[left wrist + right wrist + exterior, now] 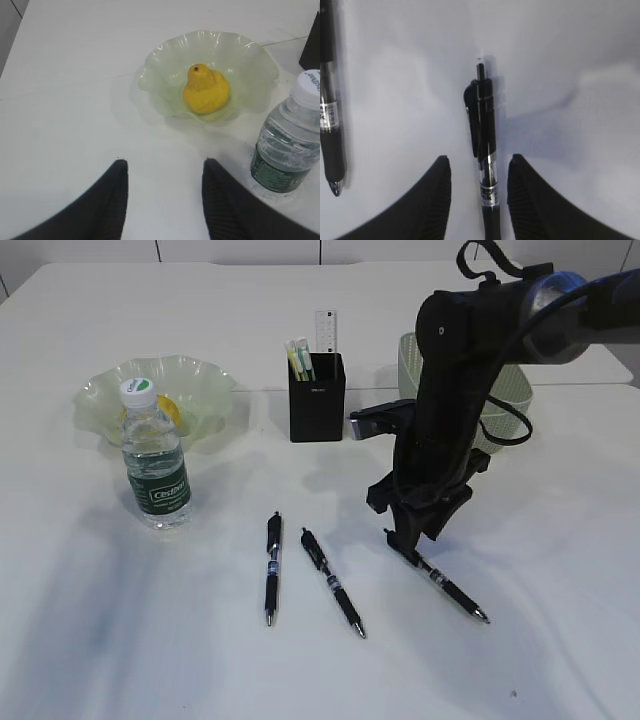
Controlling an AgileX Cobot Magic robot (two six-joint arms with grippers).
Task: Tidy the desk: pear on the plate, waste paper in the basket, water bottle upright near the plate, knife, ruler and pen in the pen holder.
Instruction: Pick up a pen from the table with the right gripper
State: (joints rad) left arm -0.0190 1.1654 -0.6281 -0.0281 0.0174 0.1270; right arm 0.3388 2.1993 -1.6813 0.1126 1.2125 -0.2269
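Observation:
The yellow pear (pixel 205 90) lies in the pale green ruffled plate (pixel 165 55). The water bottle (pixel 155 465) stands upright just in front of the plate. My left gripper (pixel 165 162) hangs open over bare desk near both, holding nothing. The black pen holder (pixel 317 400) holds the clear ruler (pixel 325 332) and a yellow-green item (pixel 298 355) that may be the knife. Three black pens lie on the desk (pixel 560 540). My right gripper (pixel 410 545) is low over the rightmost pen (pixel 482 120), open, one finger on each side without touching it. No waste paper is in view.
The sage-green basket (pixel 510 390) stands at the back right, partly behind my right arm. The other two pens (pixel 272 565) (pixel 333 582) lie side by side left of my right gripper. One of them shows at the left edge of the right wrist view (pixel 330 125).

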